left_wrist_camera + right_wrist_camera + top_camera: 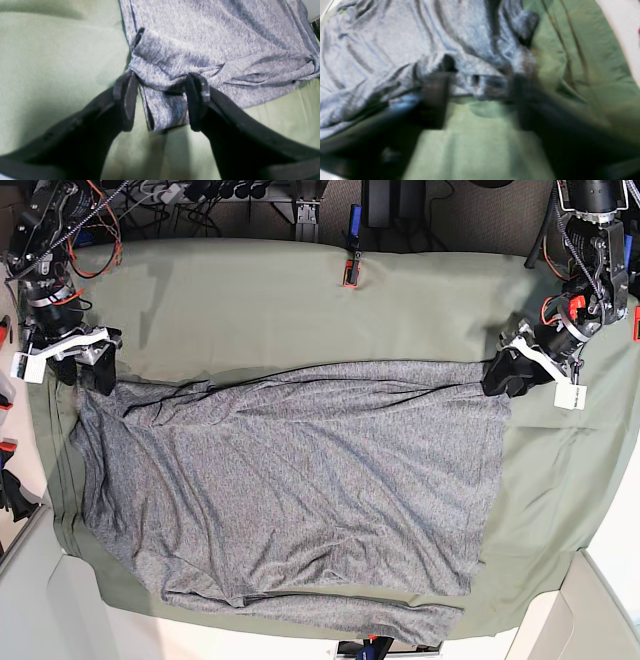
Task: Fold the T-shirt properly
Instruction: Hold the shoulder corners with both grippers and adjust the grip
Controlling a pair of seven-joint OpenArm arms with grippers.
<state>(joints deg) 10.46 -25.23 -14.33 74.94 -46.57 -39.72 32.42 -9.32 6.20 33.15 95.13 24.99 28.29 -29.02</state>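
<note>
fabric of t-shirt looking soft, light, draping; left gripper spread, straddling bunched corner; right gripper blurred, grip unclear; corners seeming best holds.

Readable text: none in any view.
T-shirt: plain mottled grey, no print or label legible.
Green cloth: unmarked.
White tags by the grippers in the base view: too small to show any lettering.
Right wrist view: too blurred for any reading.
</note>
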